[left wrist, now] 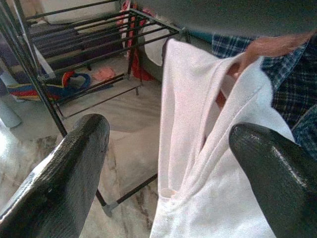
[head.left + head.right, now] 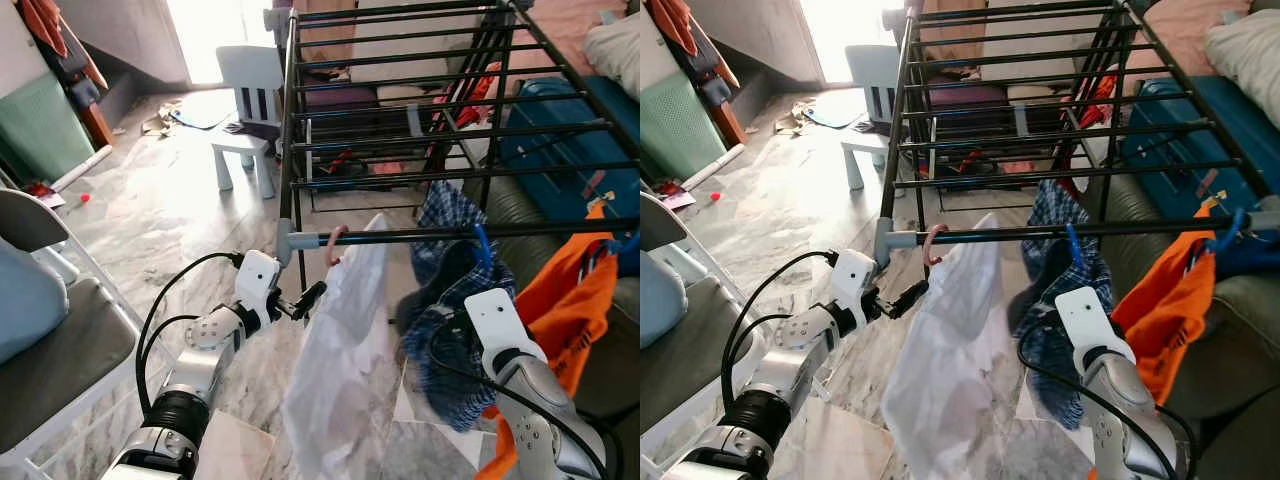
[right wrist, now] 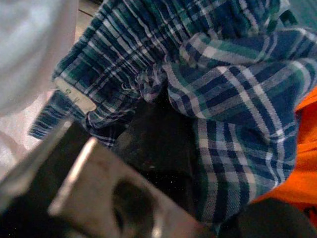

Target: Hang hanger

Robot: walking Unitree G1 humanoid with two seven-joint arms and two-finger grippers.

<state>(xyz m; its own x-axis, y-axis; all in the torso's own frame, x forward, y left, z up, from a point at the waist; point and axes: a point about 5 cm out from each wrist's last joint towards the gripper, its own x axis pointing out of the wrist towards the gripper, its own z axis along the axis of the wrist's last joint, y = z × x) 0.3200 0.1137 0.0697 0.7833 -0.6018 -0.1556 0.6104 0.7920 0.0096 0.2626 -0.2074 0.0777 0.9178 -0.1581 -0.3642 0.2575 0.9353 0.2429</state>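
Note:
A pink hanger (image 2: 335, 243) hooks over the front rail (image 2: 420, 236) of the black drying rack, carrying a white garment (image 2: 340, 370) that hangs down below it. My left gripper (image 2: 312, 294) is open just left of the garment at shoulder height, with nothing between its fingers (image 1: 64, 173). In the left wrist view the white garment (image 1: 208, 163) and the pink hanger (image 1: 267, 47) lie straight ahead. My right gripper (image 2: 490, 315) is pressed into blue plaid shorts (image 2: 450, 280) that hang on a blue hanger (image 2: 483, 245). Plaid cloth (image 3: 237, 84) covers it.
An orange garment (image 2: 570, 300) hangs at the right end of the rail. A white child's chair (image 2: 250, 110) stands beyond the rack, and a grey folding chair (image 2: 50, 340) is at my left. A blue suitcase (image 2: 570, 150) lies behind the rack. Marble floor is below.

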